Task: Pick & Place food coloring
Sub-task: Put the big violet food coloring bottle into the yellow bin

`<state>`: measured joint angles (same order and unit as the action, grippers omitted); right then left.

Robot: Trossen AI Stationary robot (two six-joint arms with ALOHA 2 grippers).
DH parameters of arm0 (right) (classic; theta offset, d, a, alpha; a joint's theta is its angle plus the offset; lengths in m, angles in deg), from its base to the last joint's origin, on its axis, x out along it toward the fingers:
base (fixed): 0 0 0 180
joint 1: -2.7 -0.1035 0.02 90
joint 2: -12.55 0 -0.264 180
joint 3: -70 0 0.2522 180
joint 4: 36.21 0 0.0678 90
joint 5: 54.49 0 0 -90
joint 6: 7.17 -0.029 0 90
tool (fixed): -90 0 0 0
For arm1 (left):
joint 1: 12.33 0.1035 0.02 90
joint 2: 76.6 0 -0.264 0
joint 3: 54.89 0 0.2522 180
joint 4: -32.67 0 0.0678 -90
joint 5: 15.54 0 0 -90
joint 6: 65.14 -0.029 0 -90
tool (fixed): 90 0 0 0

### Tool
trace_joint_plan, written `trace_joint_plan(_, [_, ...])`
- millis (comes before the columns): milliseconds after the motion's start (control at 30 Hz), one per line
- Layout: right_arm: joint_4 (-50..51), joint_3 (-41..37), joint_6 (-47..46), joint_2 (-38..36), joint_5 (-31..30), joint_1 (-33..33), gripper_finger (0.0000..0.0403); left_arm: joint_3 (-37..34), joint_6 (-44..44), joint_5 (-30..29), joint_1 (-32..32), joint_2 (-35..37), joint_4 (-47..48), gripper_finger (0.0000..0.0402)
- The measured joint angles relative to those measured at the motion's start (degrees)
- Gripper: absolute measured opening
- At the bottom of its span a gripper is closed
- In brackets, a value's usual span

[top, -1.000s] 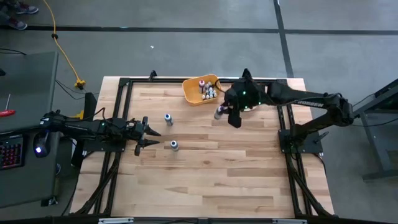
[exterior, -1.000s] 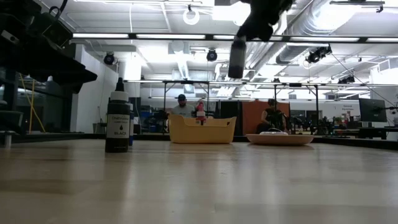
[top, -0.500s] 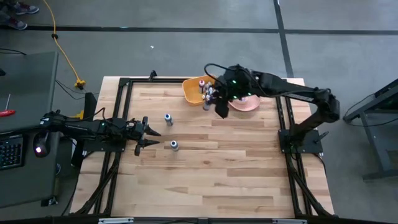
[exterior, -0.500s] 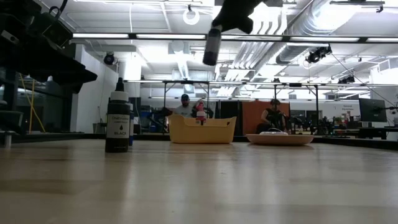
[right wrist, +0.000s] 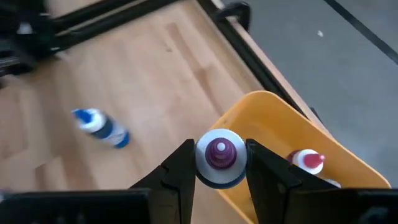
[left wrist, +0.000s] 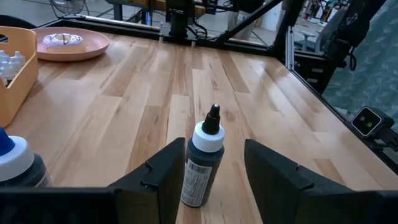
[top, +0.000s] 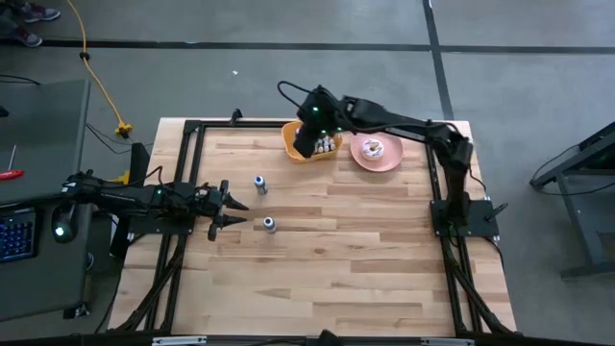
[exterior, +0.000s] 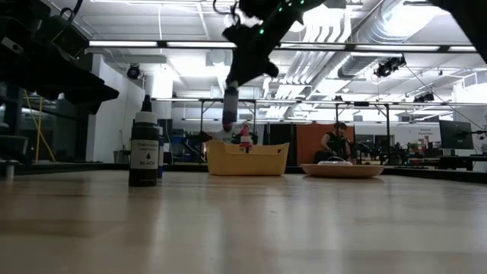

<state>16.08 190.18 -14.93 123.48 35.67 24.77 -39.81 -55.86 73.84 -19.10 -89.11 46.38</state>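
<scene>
Nearest in the low view, a black-labelled bottle (exterior: 144, 144) was seen upright on the worktop (exterior: 243, 221), left of centre, cap up. The left gripper (top: 233, 206) was parked at frame left, jaws open short of a second upright bottle (left wrist: 203, 167), untouched. Farther back, upper centre, the right gripper (right wrist: 219, 163) was closed on a purple-capped bottle (right wrist: 218, 154), hung over the yellow bin's (top: 296, 142) rim, judged ready for drop-in. Long axis vertical, in the low view.
</scene>
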Motion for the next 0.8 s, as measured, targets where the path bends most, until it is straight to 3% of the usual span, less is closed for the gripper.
trace_joint_plan(367, [-0.88,1.52,-6.62,7.0,-4.37,2.06,0.0109,0.0,0.0,0.02,-0.02,-0.02,0.0,0.0163])
trace_joint_plan(800, [-3.2,1.52,-12.59,10.27,-8.16,2.03,0.0109,0.0,0.0,0.0,0.0,0.0,0.0,0.0163])
